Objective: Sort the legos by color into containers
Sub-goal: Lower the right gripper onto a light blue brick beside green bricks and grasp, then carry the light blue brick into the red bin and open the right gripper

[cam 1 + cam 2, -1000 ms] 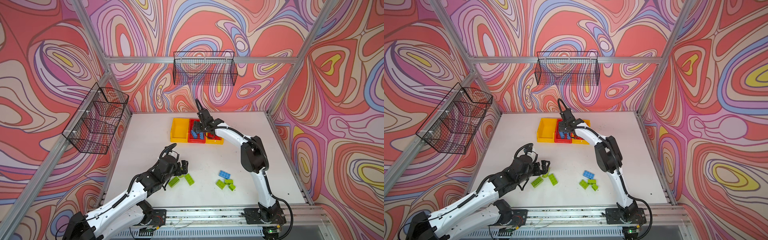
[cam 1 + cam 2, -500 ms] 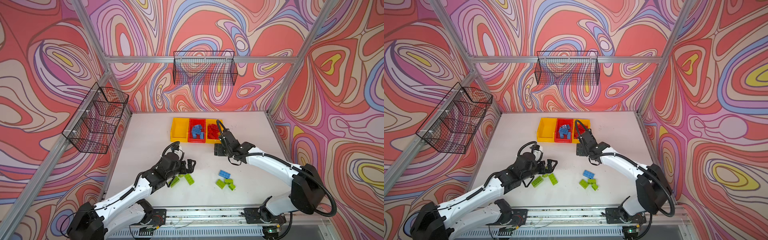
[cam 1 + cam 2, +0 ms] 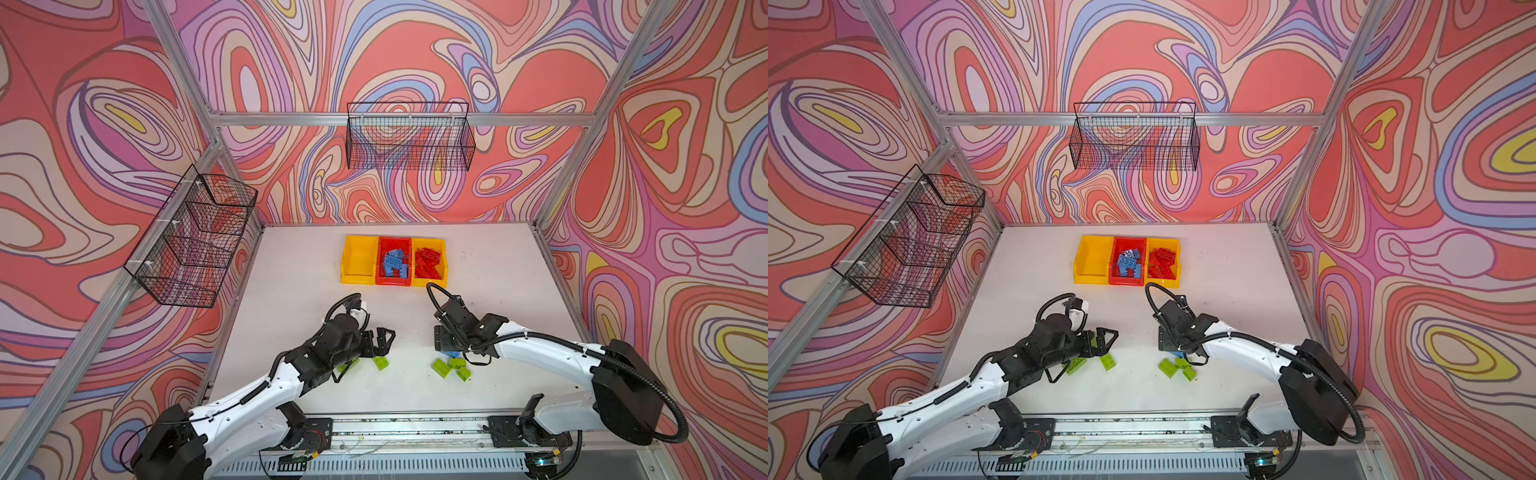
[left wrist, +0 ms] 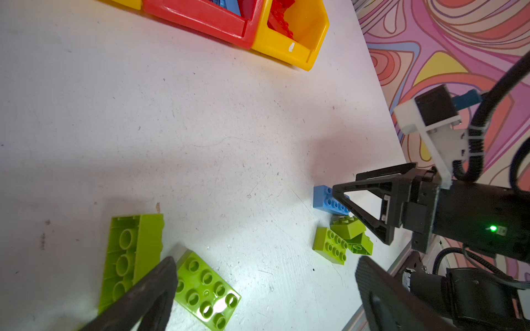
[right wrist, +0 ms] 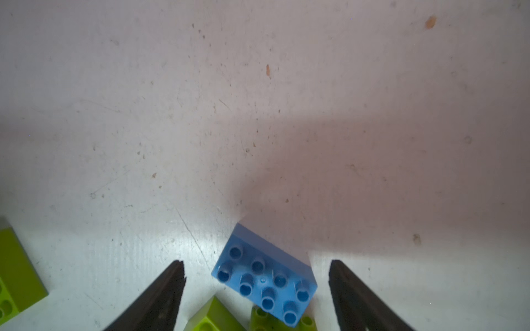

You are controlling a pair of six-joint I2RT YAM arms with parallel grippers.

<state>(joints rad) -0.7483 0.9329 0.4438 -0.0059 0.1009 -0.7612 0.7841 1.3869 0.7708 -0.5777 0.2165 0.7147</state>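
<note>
While I am steering from afar, the right gripper [image 5: 255, 262] is hovering with fingers apart on either side of a blue brick [image 5: 265, 275], which is lying on the table [image 3: 291, 266] against a cluster of green bricks [image 3: 451, 368]. The left gripper [image 4: 265, 262] is holding its fingers wide apart over a green pair [image 4: 205, 289]. At the back, a red bin [image 3: 393, 282] is holding blue legos [image 3: 394, 262] and a yellow bin [image 3: 443, 257] red legos [image 3: 428, 262].

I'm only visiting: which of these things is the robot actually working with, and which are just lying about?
In the job: loose blue brick; green bricks; empty yellow bin; red bin holding blue bricks; other yellow bin holding red bricks.
Just about: back wire basket; side wire basket.
</note>
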